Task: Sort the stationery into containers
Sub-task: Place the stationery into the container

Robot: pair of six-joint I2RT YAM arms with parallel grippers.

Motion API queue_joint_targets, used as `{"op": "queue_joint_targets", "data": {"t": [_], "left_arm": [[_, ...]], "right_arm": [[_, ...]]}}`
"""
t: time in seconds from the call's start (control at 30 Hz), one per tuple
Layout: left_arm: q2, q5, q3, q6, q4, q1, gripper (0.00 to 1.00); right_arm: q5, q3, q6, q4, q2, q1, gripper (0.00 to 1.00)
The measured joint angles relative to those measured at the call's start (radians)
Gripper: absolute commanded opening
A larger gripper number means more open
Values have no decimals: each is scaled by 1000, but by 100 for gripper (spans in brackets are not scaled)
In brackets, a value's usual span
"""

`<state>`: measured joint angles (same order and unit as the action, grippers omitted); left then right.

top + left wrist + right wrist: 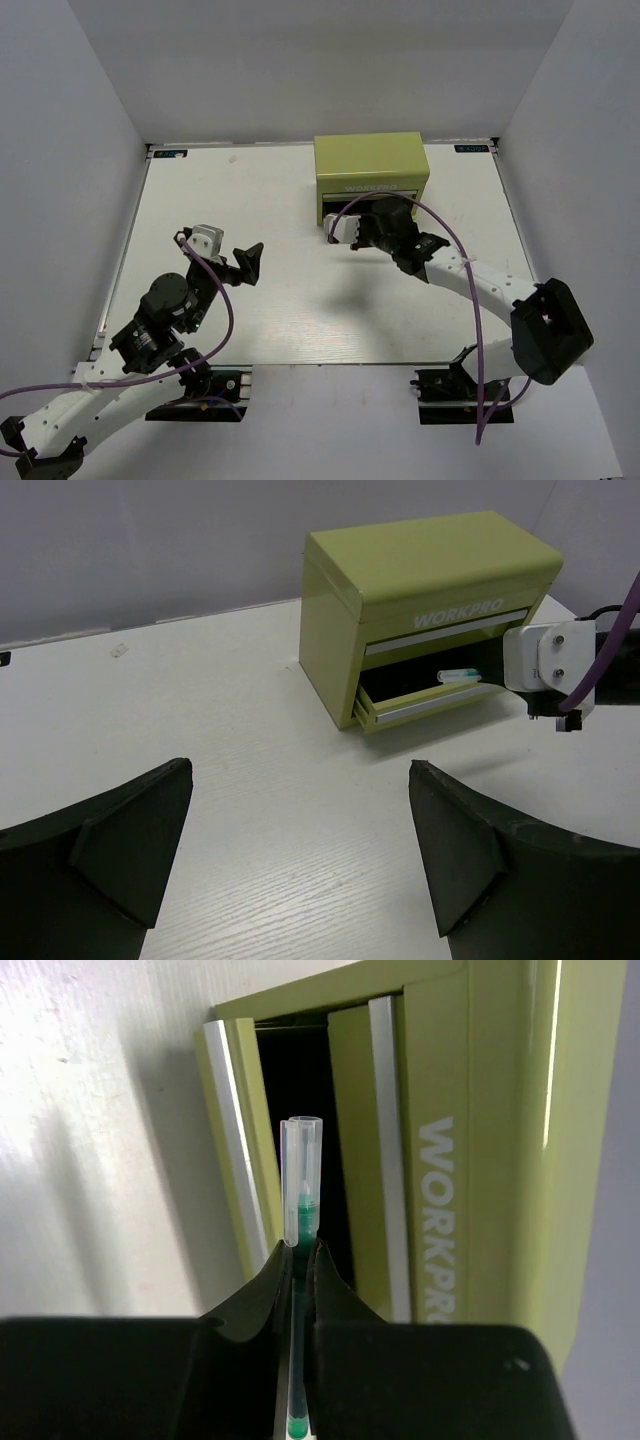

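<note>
Clamped tight in my right fingers (320, 1272), the green pen (300, 1185) points over the open drawer (228, 1130) at mid-frame, while my left fingers (462, 852) gape wide, holding nothing.

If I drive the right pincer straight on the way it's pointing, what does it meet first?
The right pincer leads with the green pen it grips, aimed along the dark hollow of the open drawer. The pen's cap would likely meet that drawer's floor or end wall first; depth is unclear.
</note>
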<state>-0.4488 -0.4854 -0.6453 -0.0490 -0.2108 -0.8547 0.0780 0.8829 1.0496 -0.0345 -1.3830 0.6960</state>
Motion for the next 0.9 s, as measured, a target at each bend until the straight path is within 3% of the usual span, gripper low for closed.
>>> {"op": "queue_joint_targets", "data": {"t": [0.33, 0.57, 0.73, 0.83, 0.9], "left_arm": [[0, 8, 3, 8, 2, 0, 100], [0, 11, 4, 11, 2, 0, 100], [0, 13, 4, 12, 4, 0, 100], [0, 14, 5, 12, 6, 0, 100], [-1, 14, 5, 12, 6, 0, 100]], "right_arm": [[-171, 90, 201, -41, -157, -81, 0], [-186, 111, 252, -113, -268, -115, 2], [-180, 111, 256, -138, -301, -134, 41], [-168, 111, 261, -153, -304, -138, 53], [-163, 111, 259, -158, -304, -139, 55]]}}
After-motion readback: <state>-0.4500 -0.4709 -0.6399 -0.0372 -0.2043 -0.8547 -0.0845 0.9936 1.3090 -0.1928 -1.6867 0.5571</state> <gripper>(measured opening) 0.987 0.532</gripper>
